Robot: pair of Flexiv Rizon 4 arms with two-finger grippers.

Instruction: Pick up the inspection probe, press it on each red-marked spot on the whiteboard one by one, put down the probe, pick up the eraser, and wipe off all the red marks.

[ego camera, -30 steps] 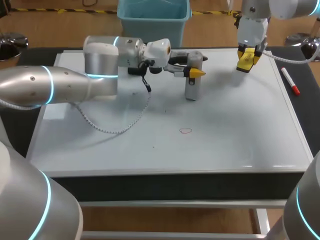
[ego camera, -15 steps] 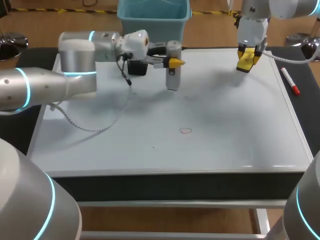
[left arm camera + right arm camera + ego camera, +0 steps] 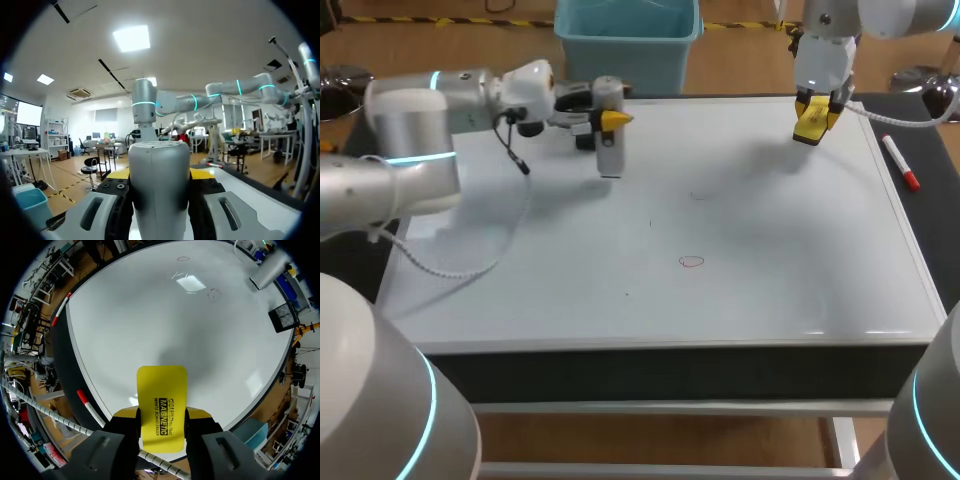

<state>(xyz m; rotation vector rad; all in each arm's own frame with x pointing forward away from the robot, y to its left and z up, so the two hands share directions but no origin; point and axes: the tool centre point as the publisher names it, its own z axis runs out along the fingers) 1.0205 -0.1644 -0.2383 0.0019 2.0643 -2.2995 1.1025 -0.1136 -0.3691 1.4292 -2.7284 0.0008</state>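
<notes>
Left tool (image 3: 609, 117) pinching the grey probe (image 3: 610, 155), upright over the far-left part of the whiteboard (image 3: 770, 260). Right tool (image 3: 814, 125) pinching the yellow eraser (image 3: 161, 395) above the far-right corner. Red circle (image 3: 692, 262) near the board's middle. Marker (image 3: 899, 162) on the bench beside the board's right edge.

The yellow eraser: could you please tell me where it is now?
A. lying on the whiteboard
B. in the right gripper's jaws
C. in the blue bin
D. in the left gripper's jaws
B: the yellow eraser is clamped in the jaws of the right gripper, above the whiteboard.
</notes>
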